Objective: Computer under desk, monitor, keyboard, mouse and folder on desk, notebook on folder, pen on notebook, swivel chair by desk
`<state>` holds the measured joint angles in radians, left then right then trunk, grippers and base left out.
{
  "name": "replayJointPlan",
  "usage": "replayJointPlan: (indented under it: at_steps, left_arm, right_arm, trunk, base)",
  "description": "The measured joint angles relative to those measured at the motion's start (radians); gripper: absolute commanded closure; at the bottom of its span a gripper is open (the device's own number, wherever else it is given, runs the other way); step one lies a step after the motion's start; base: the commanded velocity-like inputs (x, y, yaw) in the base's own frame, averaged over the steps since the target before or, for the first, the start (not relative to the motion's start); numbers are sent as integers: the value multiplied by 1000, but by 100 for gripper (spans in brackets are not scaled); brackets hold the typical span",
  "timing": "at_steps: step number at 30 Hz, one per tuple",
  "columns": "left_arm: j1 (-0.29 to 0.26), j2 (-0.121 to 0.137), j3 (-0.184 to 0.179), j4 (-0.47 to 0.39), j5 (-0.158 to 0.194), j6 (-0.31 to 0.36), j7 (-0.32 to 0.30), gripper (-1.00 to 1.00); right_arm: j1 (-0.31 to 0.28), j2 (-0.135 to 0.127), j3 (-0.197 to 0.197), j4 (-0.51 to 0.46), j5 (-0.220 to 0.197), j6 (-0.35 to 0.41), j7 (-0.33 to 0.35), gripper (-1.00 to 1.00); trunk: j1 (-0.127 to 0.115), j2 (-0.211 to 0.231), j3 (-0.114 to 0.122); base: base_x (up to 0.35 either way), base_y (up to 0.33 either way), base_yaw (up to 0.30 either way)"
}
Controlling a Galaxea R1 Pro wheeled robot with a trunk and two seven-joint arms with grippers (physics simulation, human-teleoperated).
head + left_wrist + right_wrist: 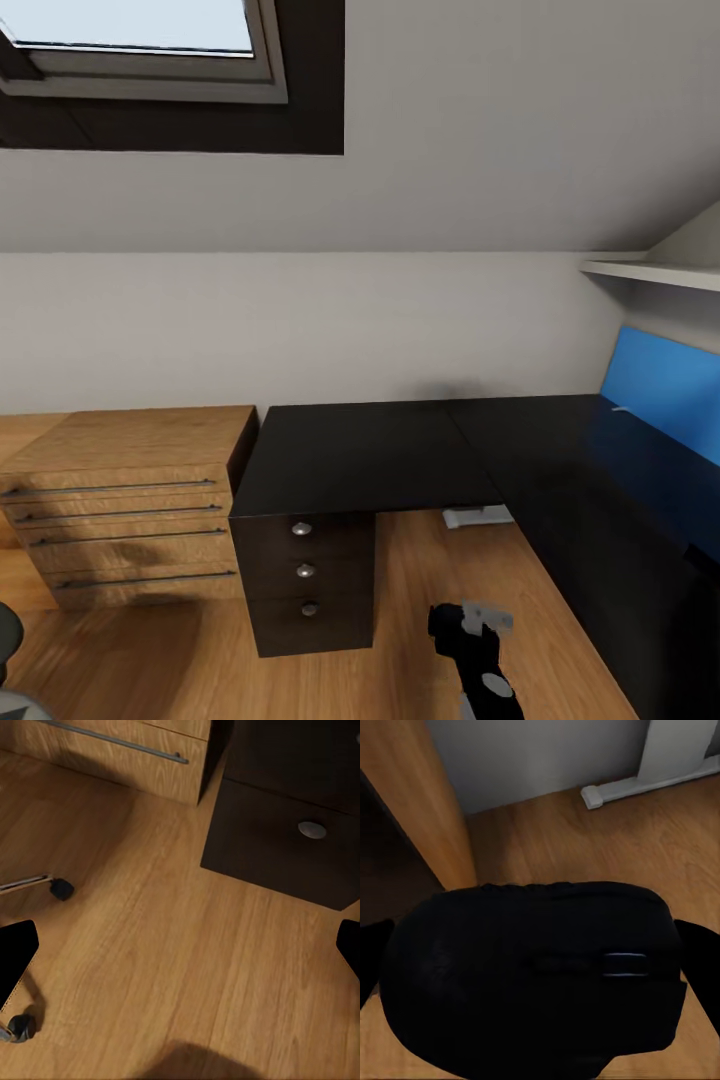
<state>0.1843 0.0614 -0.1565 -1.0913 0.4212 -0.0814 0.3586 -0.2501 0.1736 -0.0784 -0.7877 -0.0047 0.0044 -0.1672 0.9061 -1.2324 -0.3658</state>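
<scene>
We see the black table [380, 450] in the middle of the head view, with its blue back panel [665, 385] at 3 o'clock. A wooden drawer chest [130, 500] stands just beside it at 9 o'clock. Our right gripper [536, 967] is squeezed on the dark mouse [532, 975], low over the wooden floor [165, 945] at 5 o'clock. Our left gripper [180, 945] has its fingers [15, 956] wide apart over the floor, near the swivel chair [37, 883] casters.

Swivel chair [30, 889] cut to two caster legs; desk [600, 470] cropped at right edge.
</scene>
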Motion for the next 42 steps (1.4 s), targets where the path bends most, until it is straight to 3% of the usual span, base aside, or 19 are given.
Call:
replayJointPlan:
  at_steps: [1,3,6,8,9,11,14,15,23,26,27,28,31,35,42]
  left_arm:
    - [0,0,0,0,-4,0,0,-100]
    - [0,0,0,0,-22,0,1,-100]
    - [0,0,0,0,-31,0,1,-100]
    - [0,0,0,0,-35,0,1,-100]
    - [0,0,0,0,-35,1,1,-100]
    - [0,-1,0,-1,-37,0,2,-100]
    - [0,-1,-2,-1,-37,0,3,-100]
    - [0,-2,-2,-1,-36,0,4,-100]
    - [0,-2,-1,-2,-36,0,5,-100]
    - [0,-2,-1,-2,-36,0,5,-100]
    - [0,-3,-1,-2,-36,0,4,-100]
    - [0,-3,-1,-2,-36,0,5,-100]
    - [0,-3,-2,-2,-36,0,5,-100]
    - [0,-3,-3,-2,-36,0,3,-100]
    - [0,-3,-4,-2,-37,0,3,-100]
  right_arm:
    - [0,0,9,-37,-1,45,0,100]
    - [-3,0,53,-191,-5,230,-1,100]
    - [-9,1,83,-345,-26,416,2,100]
    - [-17,1,97,-447,-86,571,6,100]
    - [-20,1,100,-464,-106,603,6,100]
    - [-28,1,106,-496,-185,681,7,100]
    - [-31,1,108,-495,-216,693,8,100]
    - [-31,1,106,-560,-227,693,8,100]
    - [-28,1,108,-592,-223,691,4,100]
    - [-27,1,109,-590,-193,689,-10,100]
    - [-26,1,134,-589,-126,677,-30,100]
    - [-26,1,162,-589,-84,668,-36,100]
    - [-25,1,204,-587,-31,658,-45,100]
    - [-25,1,233,-557,-12,594,-50,100]
    - [-24,1,238,-548,-9,570,-51,100]
  trunk:
    - [0,0,0]
    - [0,0,0]
    - [0,0,0]
    - [0,0,0]
    - [0,0,0]
    - [0,0,0]
    - [0,0,0]
    - [0,0,0]
    - [0,0,0]
    - [0,0,-1]
    - [0,0,-2]
    - [0,0,-2]
    - [0,0,-5]
    - [0,0,-8]
    - [0,0,-14]
  base:
    - [4,0,0]
    - [2,0,0]
    - [0,0,0]
    - [0,0,0]
    - [0,0,0]
    - [0,0,0]
    - [0,0,0]
    - [0,0,8]
    - [0,0,186]
    - [0,0,267]
    - [0,0,254]
    - [0,0,251]
    - [0,0,248]
    - [0,0,247]
    - [0,0,247]
